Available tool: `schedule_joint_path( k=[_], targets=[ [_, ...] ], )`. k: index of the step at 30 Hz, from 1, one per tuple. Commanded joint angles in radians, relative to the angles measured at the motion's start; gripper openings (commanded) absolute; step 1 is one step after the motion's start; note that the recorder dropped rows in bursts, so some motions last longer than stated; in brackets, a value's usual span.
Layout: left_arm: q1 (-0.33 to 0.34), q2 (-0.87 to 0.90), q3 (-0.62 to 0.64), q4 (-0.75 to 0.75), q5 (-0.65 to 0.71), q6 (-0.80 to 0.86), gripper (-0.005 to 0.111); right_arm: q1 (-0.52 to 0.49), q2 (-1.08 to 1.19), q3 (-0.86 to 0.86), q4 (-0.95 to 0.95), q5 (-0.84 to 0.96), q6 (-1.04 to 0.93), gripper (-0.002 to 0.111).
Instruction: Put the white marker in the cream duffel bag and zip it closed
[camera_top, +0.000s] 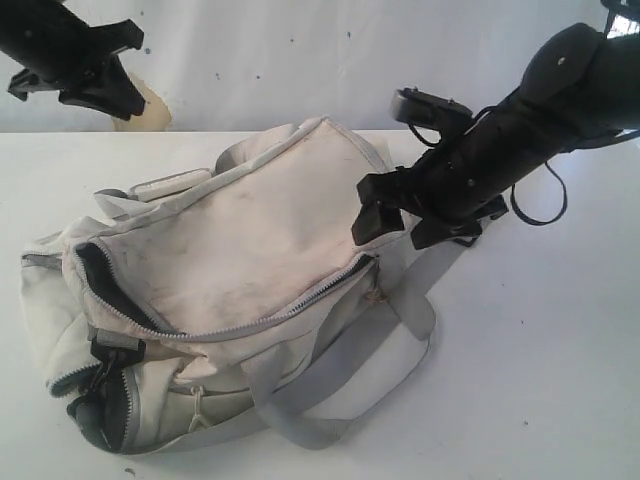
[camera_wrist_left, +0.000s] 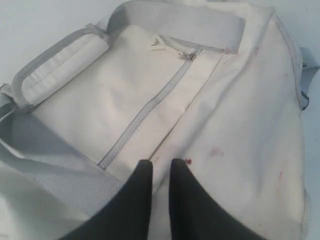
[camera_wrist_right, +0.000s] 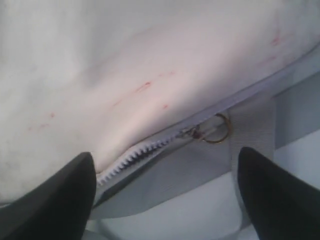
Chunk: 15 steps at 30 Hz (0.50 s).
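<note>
- Hovering over one end of the cream duffel bag (camera_top: 230, 250), the right gripper (camera_top: 405, 225) had its fingers spread wide and held nothing.
- Between those fingers, on the bag's main zipper (camera_top: 260, 322), lay the slider with its brass pull ring (camera_wrist_right: 218, 129), beneath the gripper and not touched by it.
- Beside the ring, the zipper teeth (camera_wrist_right: 132, 156) stood parted.
- At the bag's opposite end the zipper gaped and showed dark lining (camera_top: 105, 280); what lay inside could not be told, and the white marker's place could not be told either.
- Raised well above and behind the bag, the left gripper (camera_top: 110, 95) had its fingers (camera_wrist_left: 142, 185) drawn nearly together with only a slit between, gripping nothing.
- Below it lay the bag's side pocket zipper (camera_wrist_left: 145, 112), done up, and a padded handle (camera_wrist_left: 60, 65).
- The bag rested on a white table (camera_top: 560, 380), with bare tabletop beyond the bag's ring end, where a grey strap (camera_top: 400, 300) trailed.
</note>
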Motion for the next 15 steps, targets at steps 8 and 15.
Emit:
schedule_joint_path(
  k=[8, 15],
  targets=[
    [-0.001, -0.314, 0.339, 0.091, -0.025, -0.115, 0.002, -0.137, -0.001, -0.006, -0.092, -0.021, 0.026, 0.072],
    [-0.001, -0.427, 0.599, 0.191, -0.036, -0.191, 0.002, -0.183, 0.068, -0.048, -0.088, 0.022, -0.111, 0.072]
  ],
)
